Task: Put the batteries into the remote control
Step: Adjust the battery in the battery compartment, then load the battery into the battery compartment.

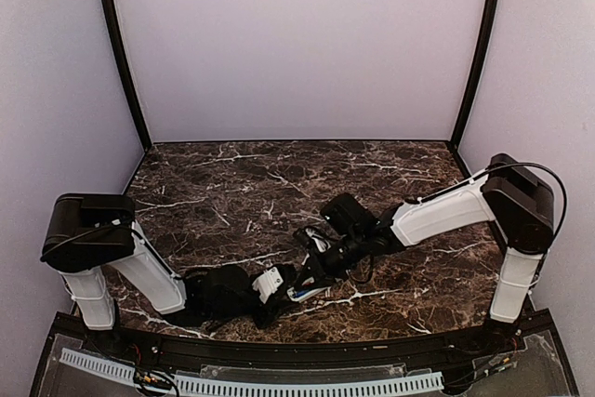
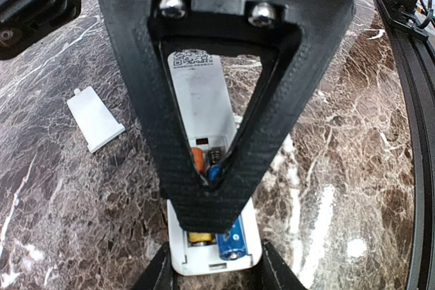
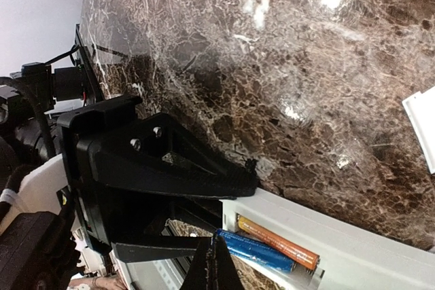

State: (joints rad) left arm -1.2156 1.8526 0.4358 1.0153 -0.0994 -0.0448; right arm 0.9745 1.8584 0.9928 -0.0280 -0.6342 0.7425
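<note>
Both arms share one build: white tubular link segments joined by chunky black joint housings. Left arm (image 1: pixel 112 258): large black housing at the top of a white post, second white link running into a black wrist assembly. Right arm (image 1: pixel 474 211): same layout, with a thin black cable arcing over its black housing and running along the forearm link.

Left gripper (image 2: pixel 216 188): matte black, layered printed texture, with a triangular open frame. Two silver screw heads (image 2: pixel 173 6) sit along the frame's upper bar.

Right gripper (image 3: pixel 212 263): the same black printed material, ending in dark tapered tips. Black cables bundle near the left gripper's mount.
</note>
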